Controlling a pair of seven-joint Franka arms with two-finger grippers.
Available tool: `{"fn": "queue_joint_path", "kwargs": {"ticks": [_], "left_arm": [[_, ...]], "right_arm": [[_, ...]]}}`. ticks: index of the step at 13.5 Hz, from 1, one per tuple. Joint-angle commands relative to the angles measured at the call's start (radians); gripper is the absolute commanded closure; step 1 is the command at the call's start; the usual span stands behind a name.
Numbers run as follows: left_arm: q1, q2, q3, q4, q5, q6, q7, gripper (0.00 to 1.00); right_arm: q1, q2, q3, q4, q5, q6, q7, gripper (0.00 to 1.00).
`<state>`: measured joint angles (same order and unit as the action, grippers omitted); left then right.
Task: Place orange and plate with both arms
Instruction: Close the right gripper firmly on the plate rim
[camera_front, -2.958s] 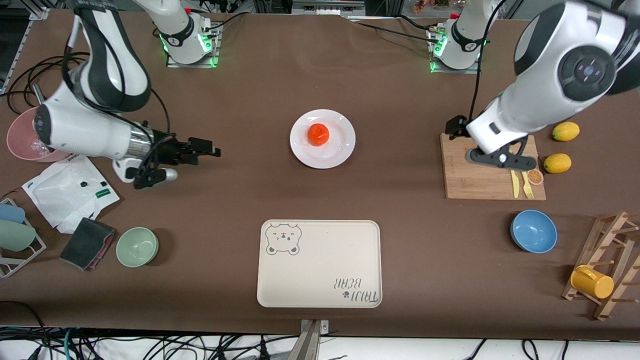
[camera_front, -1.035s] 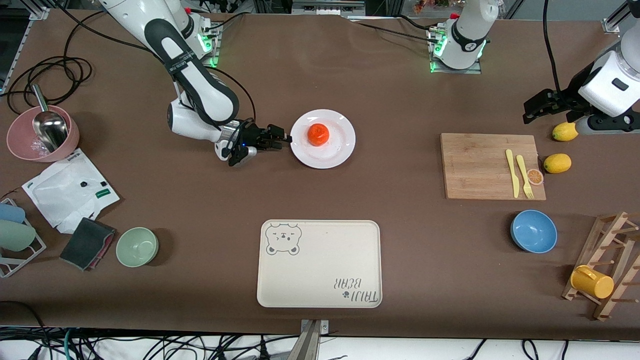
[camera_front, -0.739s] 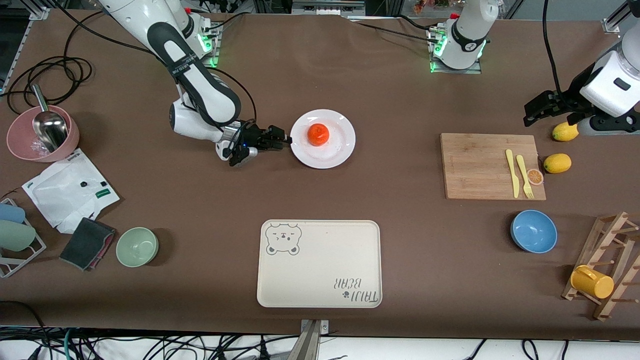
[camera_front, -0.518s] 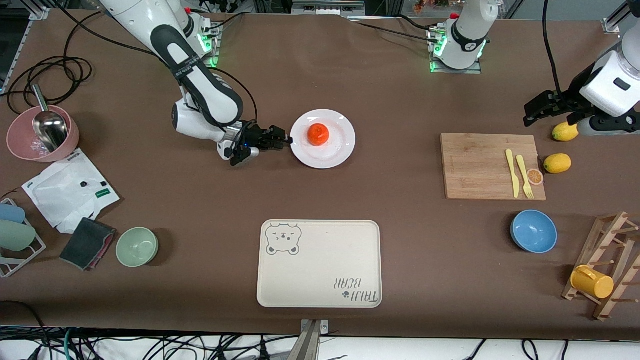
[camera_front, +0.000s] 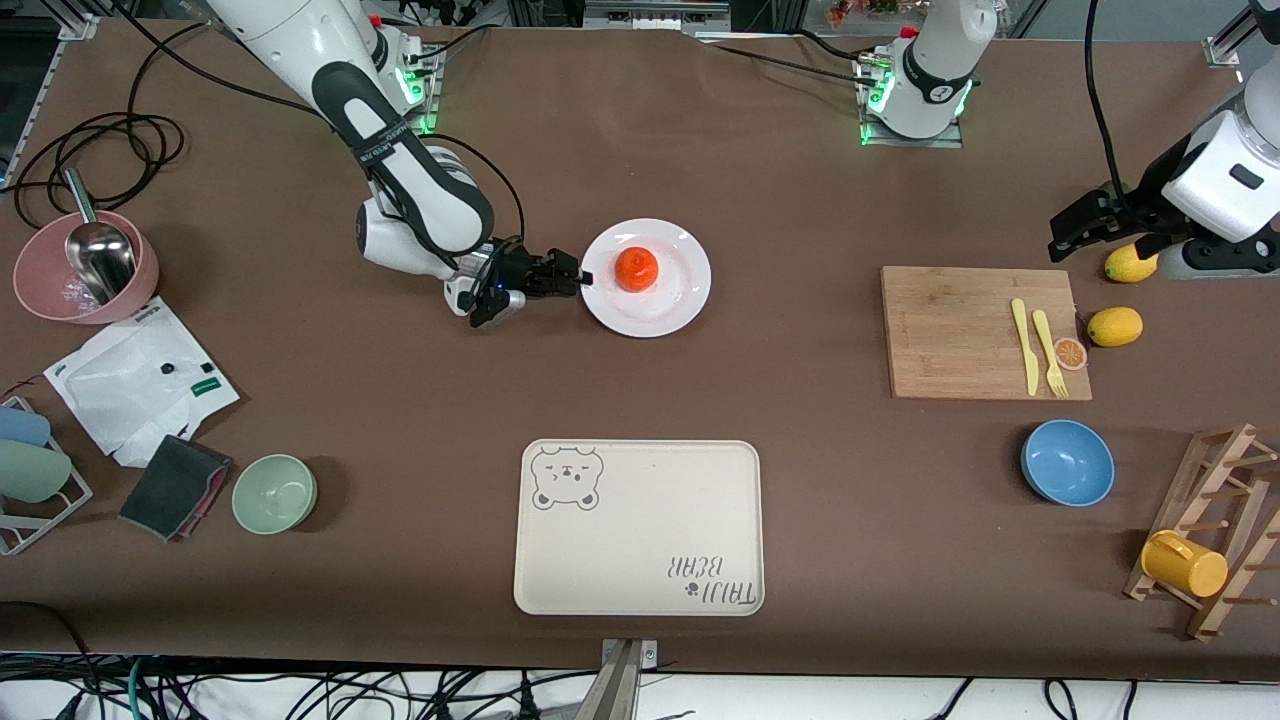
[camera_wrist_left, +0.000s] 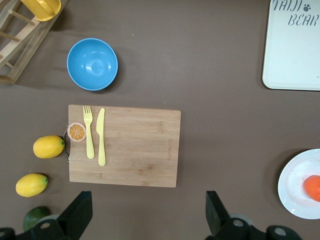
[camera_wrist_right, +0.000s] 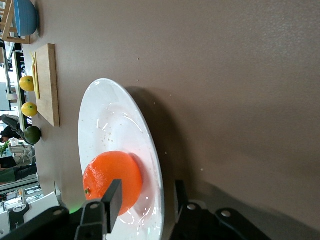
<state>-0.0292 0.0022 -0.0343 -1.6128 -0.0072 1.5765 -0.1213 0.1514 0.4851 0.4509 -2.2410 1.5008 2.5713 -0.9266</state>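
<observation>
The orange (camera_front: 636, 269) sits on the white plate (camera_front: 680, 300) at the table's middle. My right gripper (camera_front: 578, 280) is low at the plate's rim on the side toward the right arm's end. It is half open and closing. In the right wrist view my right gripper (camera_wrist_right: 146, 200) straddles the plate's (camera_wrist_right: 115, 115) rim, one finger over the plate by the orange (camera_wrist_right: 107, 175), the other under the rim. My left gripper (camera_front: 1065, 232) is open and empty, up over the table by the cutting board's corner. The left wrist view shows my left gripper (camera_wrist_left: 147, 215), the plate (camera_wrist_left: 295, 185) and the orange (camera_wrist_left: 314, 187).
A beige bear tray (camera_front: 638, 527) lies nearer the camera than the plate. A cutting board (camera_front: 950, 335) with yellow cutlery, two lemons (camera_front: 1114, 326), a blue bowl (camera_front: 1067, 462) and a rack with a yellow mug (camera_front: 1184, 563) are at the left arm's end. A green bowl (camera_front: 274, 492) and a pink bowl (camera_front: 85, 270) are at the right arm's end.
My right gripper has travelled from the right arm's end to the plate and edged onto its rim. My left gripper rose off the cutting board, then held still.
</observation>
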Motion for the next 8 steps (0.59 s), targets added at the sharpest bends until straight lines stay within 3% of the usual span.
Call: {"fn": "queue_joint_path", "kwargs": {"ticks": [1, 8], "left_arm": [[0.005, 0.002, -0.003, 0.008, -0.008, 0.008, 0.020, 0.00], [0.005, -0.004, -0.002, 0.010, -0.010, -0.009, 0.020, 0.00]], "right_arm": [[0.005, 0.012, 0.006, 0.006, 0.027, 0.020, -0.037, 0.53], [0.019, 0.029, 0.006, 0.009, 0.048, 0.039, -0.058, 0.57]]}}
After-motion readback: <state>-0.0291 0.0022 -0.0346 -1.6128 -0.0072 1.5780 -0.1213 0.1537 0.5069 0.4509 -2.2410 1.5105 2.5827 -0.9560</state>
